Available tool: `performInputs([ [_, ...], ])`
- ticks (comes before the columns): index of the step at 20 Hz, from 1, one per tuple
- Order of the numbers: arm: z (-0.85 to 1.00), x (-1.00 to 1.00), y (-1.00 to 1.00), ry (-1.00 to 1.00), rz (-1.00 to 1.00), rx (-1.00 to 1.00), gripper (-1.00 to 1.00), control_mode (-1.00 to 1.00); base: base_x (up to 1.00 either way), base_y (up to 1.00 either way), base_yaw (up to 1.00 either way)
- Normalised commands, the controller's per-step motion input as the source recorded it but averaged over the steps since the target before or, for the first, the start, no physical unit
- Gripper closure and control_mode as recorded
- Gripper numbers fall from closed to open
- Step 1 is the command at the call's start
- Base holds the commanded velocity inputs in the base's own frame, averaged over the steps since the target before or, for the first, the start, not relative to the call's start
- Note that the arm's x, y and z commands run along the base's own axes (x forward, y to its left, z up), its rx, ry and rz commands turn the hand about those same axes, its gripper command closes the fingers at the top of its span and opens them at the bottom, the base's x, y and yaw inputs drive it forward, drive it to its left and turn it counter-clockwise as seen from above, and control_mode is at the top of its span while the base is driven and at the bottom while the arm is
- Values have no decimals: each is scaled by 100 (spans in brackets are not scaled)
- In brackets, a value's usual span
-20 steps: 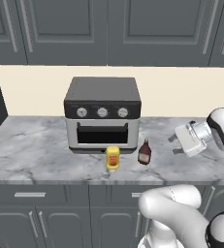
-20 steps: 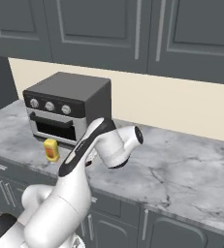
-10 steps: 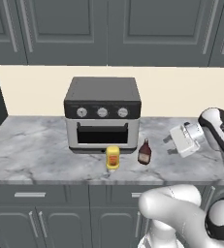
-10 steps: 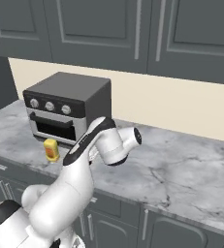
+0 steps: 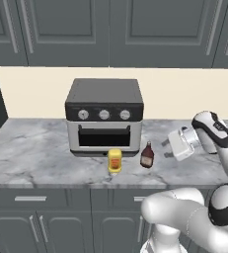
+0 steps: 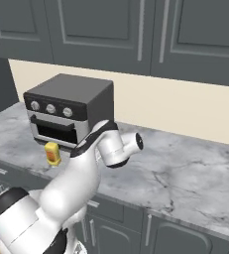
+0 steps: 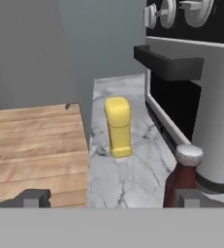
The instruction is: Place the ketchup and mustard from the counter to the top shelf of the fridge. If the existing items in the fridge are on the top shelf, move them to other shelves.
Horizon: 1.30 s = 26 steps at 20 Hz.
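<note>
The ketchup [image 5: 146, 155] stands upright on the marbled worktop [image 5: 31, 153], just in front of the toaster oven [image 5: 104, 114] near its right corner, with the mustard [image 5: 115, 160] upright just beside it to the left, the two apart. The end effector [image 5: 171, 147] hovers to the right of the ketchup at bottle height, fingers spread wide, nothing between them.
</note>
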Motion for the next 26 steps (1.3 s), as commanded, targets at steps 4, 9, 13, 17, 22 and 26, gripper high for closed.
performInputs([
  [4,-29,29,1,0,0,1,-100,-100,0,0,0],
  [9,-29,28,0,0,0,4,-100,-100,0,0,0],
  [13,-20,28,0,0,0,3,-100,-100,0,0,0],
  [17,-9,23,0,0,0,0,-100,-100,0,0,0],
  [22,-10,34,1,0,-3,0,-100,-100,0,0,0],
  [26,-14,17,3,0,-3,1,-100,-100,0,0,0],
])
